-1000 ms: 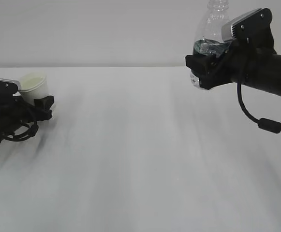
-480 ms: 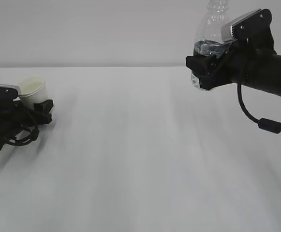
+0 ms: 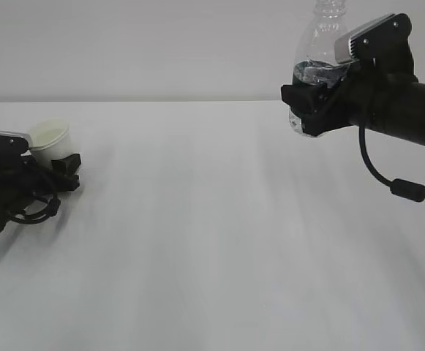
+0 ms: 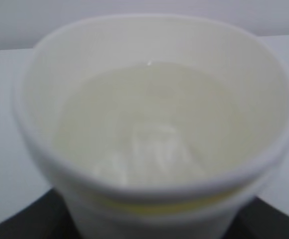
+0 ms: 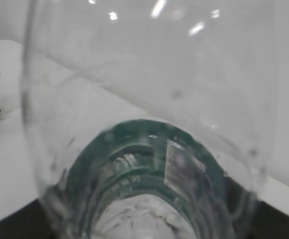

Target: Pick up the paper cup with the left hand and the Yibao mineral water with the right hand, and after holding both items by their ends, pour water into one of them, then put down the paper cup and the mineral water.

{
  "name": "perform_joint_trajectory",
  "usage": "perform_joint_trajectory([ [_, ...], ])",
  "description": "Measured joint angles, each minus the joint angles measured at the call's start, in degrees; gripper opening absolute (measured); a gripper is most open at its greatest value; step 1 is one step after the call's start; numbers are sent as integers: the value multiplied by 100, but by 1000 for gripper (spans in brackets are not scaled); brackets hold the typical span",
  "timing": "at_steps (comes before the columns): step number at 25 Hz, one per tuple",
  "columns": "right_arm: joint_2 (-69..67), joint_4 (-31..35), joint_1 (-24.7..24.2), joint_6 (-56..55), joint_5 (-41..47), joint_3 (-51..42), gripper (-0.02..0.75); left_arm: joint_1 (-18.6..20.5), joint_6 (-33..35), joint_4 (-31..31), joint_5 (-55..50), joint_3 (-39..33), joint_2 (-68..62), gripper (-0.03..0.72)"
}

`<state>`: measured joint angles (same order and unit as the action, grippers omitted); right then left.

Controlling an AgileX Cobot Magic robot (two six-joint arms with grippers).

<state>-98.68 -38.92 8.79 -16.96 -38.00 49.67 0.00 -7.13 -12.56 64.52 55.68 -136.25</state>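
We count 1 paper cup [image 3: 49, 137] and 1 Yibao mineral water [image 3: 316, 51] bottle, each carried by 1 of the 2 black arms over a plain white, matte table [image 3: 212, 234].

The cup is smooth white paper, tapered, with a rolled rim and a pale cream inside; in the left wrist view [image 4: 154, 124] it fills the picture and clear liquid lies in its bottom. The left hand [image 3: 62, 164], low at the table's left edge, has its fingers set partway apart around the cup's lower part, gripping it. We cannot tell whether the cup's base touches the table.

The bottle is clear, thin plastic with a dark green label band, a rounded ribbed base and a narrow neck without a cap; it stands upright. In the right wrist view [image 5: 149, 124] we look through its glossy wall down to the green band. The right hand [image 3: 303, 102] holds it high above the table at the right, fingers partway apart and clamped on the lower body near the band.

A black cable [image 3: 384, 175] with 1 oval bead hangs below the right arm.
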Motion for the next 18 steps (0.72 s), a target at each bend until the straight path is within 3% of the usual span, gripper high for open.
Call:
perform_joint_trajectory([
  [11, 0, 4, 0, 0, 0, 0, 435, 0, 0, 9, 0, 0, 0, 449],
  [16, 0, 4, 0, 0, 5, 0, 435, 0, 0, 157, 60, 0, 0, 595],
  [18, 0, 4, 0, 0, 5, 0, 435, 0, 0, 243, 73, 0, 0, 619],
])
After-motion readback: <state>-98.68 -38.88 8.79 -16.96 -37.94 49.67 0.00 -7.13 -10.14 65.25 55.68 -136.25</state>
